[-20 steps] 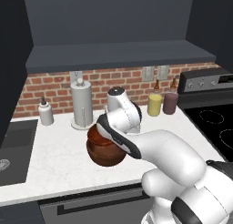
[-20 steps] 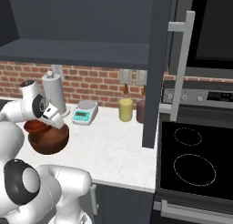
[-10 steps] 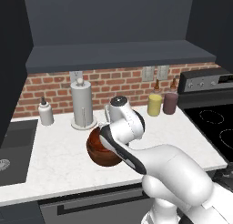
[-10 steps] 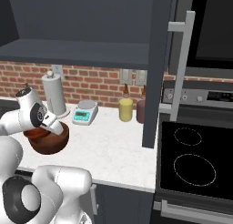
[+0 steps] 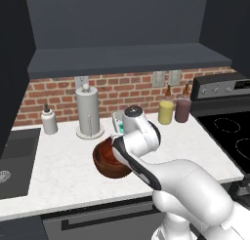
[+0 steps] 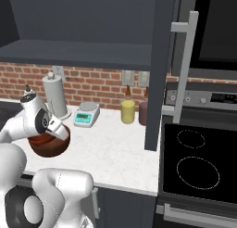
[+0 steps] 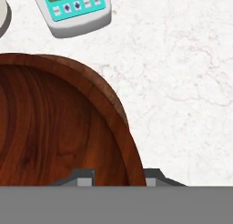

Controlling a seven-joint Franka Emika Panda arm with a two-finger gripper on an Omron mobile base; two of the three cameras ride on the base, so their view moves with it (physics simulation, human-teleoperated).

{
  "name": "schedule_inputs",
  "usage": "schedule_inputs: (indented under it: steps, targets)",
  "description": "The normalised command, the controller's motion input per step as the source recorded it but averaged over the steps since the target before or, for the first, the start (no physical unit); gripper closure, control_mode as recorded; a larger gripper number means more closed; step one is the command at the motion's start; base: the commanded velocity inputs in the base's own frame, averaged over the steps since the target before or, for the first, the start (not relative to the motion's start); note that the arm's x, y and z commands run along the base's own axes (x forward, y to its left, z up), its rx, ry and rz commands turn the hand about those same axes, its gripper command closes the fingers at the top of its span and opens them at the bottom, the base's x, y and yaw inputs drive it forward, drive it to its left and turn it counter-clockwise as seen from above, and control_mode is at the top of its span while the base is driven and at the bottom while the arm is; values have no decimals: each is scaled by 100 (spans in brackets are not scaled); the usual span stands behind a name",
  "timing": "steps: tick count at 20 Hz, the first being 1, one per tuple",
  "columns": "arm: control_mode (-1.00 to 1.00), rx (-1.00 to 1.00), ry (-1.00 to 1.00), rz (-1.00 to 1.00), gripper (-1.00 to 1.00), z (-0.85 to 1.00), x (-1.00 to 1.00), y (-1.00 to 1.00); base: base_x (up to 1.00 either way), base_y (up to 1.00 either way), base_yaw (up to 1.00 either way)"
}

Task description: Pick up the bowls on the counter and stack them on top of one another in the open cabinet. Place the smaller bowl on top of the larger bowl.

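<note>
Just in front of the paper-towel holder (image 5: 89, 112), the smaller bowl (image 5: 111, 158) is held in the mouth of the larger one, its wall clamped between the pincer (image 7: 117, 175) tips, one inside, one outside, likely for setting down in the larger bowl.

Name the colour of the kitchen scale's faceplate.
Teal on the kitchen scale, clearest in the hand view.
</note>
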Motion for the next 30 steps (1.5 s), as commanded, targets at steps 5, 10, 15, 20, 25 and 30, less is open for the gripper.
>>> schedule_inputs:
  steps: [5, 10, 15, 20, 25, 30]
  targets:
    - [-100, -1, 1, 0, 100, -18, 7, 2, 0, 0, 0]
    - [-100, -1, 1, 0, 100, -10, 13, 0, 0, 0, 0]
    - [-100, 0, 3, 0, 100, 0, 13, 1, 0, 0, 0]
    - [-100, -4, 5, 0, -100, 11, 4, 10, 0, 0, 0]
    - [-100, -1, 2, 0, -100, 19, 2, 1, 0, 0, 0]
    - [-100, 0, 0, 0, -100, 12, 0, 0, 0, 0, 0]
